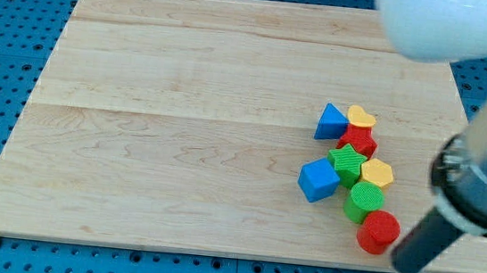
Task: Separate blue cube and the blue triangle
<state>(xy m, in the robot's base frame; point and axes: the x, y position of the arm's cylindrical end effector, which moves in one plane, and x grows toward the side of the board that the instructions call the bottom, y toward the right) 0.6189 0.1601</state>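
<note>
The blue cube (318, 180) lies on the wooden board (184, 104) at the view's right, at the left edge of a cluster of blocks. The blue triangle (331, 122) lies above it at the cluster's top left, with a small gap between the two. My tip (403, 262) is at the view's lower right, just right of the red cylinder (378, 232), well to the lower right of the blue cube.
The cluster also holds a yellow heart (362, 117), a red star (358, 141), a green star (347, 162), a yellow hexagon (377, 174) and a green cylinder (364, 201). The board's right edge (481, 177) is close by.
</note>
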